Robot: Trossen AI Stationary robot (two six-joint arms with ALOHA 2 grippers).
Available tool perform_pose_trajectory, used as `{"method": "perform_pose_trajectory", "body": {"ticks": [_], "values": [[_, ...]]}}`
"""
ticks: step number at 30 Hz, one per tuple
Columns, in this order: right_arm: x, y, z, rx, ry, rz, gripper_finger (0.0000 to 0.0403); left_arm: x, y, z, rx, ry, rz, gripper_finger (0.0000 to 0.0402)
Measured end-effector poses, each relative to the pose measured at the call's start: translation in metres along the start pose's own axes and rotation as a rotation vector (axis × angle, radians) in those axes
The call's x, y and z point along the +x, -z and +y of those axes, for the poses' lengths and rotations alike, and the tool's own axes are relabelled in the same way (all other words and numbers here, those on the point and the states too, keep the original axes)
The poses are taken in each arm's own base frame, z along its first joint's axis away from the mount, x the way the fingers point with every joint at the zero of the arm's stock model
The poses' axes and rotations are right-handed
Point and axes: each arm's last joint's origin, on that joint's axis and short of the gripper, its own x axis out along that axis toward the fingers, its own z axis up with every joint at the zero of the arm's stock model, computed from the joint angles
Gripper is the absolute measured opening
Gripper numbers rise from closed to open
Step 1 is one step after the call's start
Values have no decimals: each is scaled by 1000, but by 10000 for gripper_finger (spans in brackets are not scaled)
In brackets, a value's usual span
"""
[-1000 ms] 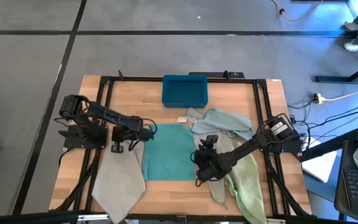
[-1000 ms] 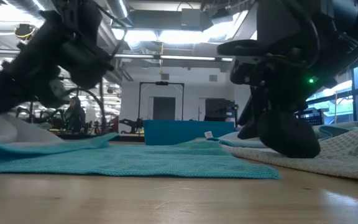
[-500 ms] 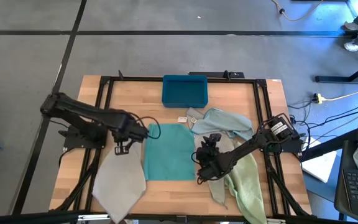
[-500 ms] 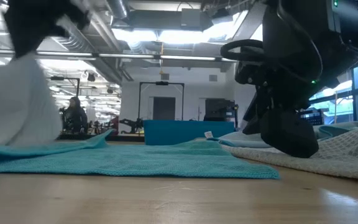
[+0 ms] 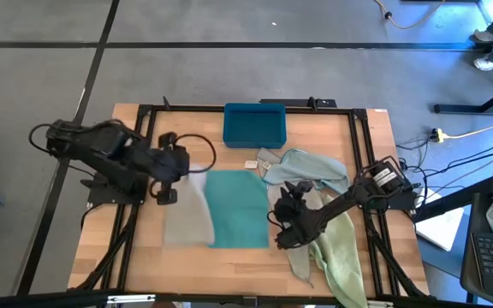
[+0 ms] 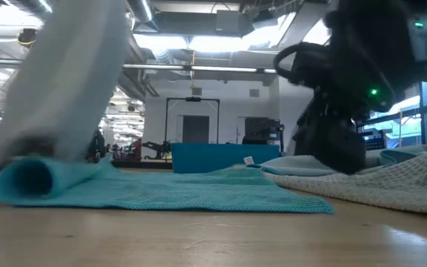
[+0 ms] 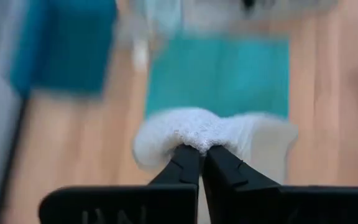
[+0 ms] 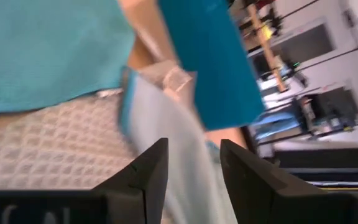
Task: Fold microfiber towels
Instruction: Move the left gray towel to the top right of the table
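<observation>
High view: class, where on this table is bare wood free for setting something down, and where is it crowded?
Free: the table corners either side of the blue bin, and the front strip below the teal towel. Crowded: the right side, under piled towels.

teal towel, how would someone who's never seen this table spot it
Start at the blue bin at the table's far edge. The teal towel lies flat just in front of it, mid-table. It is the darkest cloth, with a grey towel overlapping its left side.
</observation>
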Motion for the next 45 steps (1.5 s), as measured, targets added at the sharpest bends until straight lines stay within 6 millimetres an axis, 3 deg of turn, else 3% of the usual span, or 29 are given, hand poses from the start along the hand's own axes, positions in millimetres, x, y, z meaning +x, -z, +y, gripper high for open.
{"method": "perform_pose_trajectory", "body": {"ticks": [6,13,17,22,31,40,45], "values": [[-36,-9,-34,136,73,-160,149,-20,-34,-3,198,-20,-361,0],[-64,-18,-69,284,29,-244,149,-10,-74,9,354,-173,-589,0],[-70,-19,-81,323,5,-247,149,13,-101,18,406,-191,-682,0],[-79,-19,-87,363,-34,-261,149,61,-122,38,438,-233,-633,0],[-104,-13,-100,409,-116,-316,149,128,-156,66,443,-83,-819,0],[-112,-11,-122,449,-154,-326,149,152,-175,67,468,-15,-1047,0],[-112,-9,-121,453,-196,-255,149,163,-175,66,453,-9,-1024,0]]}}
